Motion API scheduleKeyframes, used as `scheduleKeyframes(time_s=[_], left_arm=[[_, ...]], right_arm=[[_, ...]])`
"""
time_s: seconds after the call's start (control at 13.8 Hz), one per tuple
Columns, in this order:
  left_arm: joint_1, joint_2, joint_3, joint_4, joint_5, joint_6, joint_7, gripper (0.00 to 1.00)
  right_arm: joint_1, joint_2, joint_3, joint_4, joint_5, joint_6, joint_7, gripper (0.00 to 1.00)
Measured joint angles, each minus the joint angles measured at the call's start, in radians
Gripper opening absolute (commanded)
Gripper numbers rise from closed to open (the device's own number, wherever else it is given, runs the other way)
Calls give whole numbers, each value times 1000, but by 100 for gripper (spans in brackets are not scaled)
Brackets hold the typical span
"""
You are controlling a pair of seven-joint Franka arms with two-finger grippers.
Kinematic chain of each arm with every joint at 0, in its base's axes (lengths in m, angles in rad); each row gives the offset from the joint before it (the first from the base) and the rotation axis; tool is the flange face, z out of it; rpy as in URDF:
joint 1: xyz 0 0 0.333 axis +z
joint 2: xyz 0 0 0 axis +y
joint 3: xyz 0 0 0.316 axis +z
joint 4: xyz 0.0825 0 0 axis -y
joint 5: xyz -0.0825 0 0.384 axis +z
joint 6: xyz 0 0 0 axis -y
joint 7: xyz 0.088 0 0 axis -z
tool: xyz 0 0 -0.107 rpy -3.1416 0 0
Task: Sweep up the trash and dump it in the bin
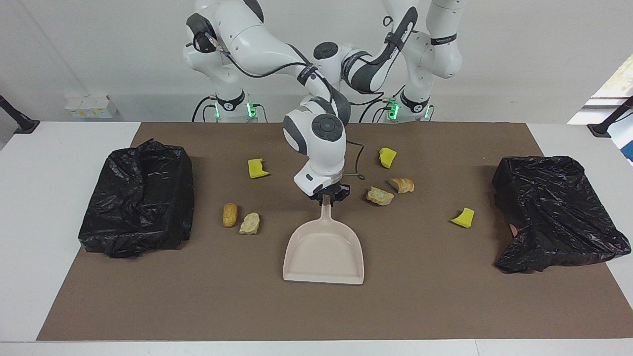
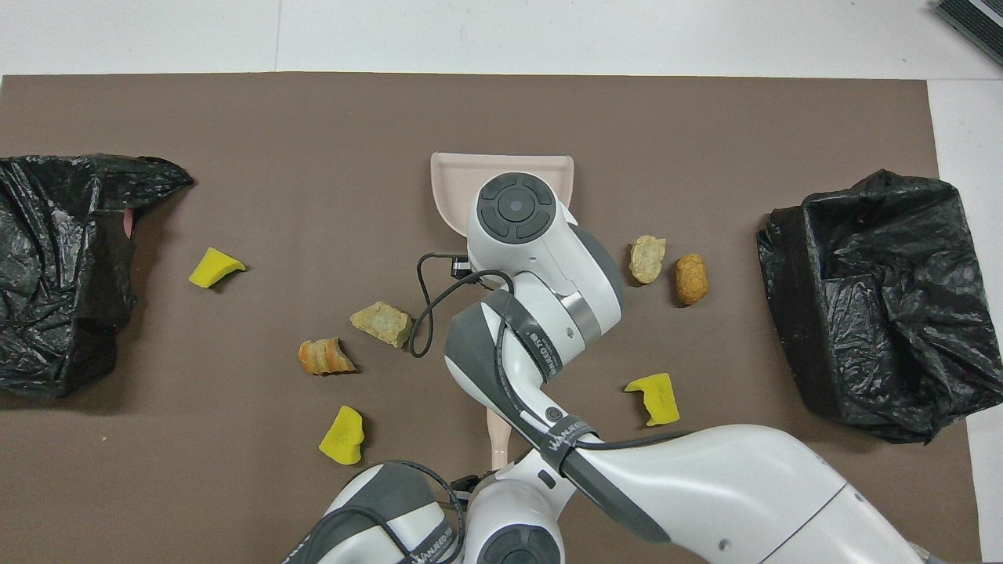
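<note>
Beige dustpan lies empty; right gripper is clamped on its handle. Left gripper, hidden, is closed. All trash lies around the dustpan; both bins await.

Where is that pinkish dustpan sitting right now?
The dustpan lies flat mid-table on the brown mat, farther from the robots than all the scraps; in the facing view the right gripper is at the tip of its handle.

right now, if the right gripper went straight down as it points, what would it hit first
the dustpan handle; the right gripper looks closed on its tip, with the mat just beneath
</note>
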Motion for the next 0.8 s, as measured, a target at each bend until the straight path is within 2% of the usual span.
scheduleKeyframes(time_s=[0.22, 0.51, 0.8], left_arm=[[61, -50, 2, -30, 37, -40, 35, 0], [94, -105, 1, -68, 41, -108, 117, 0], [241, -140, 5, -71, 45, -155, 216, 0]], right_arm=[[4, -19, 2, 0, -60, 0, -82, 0], [-54, -112, -7, 0, -61, -59, -456, 0], [-129, -172, -7, -10, -61, -174, -858, 0]])
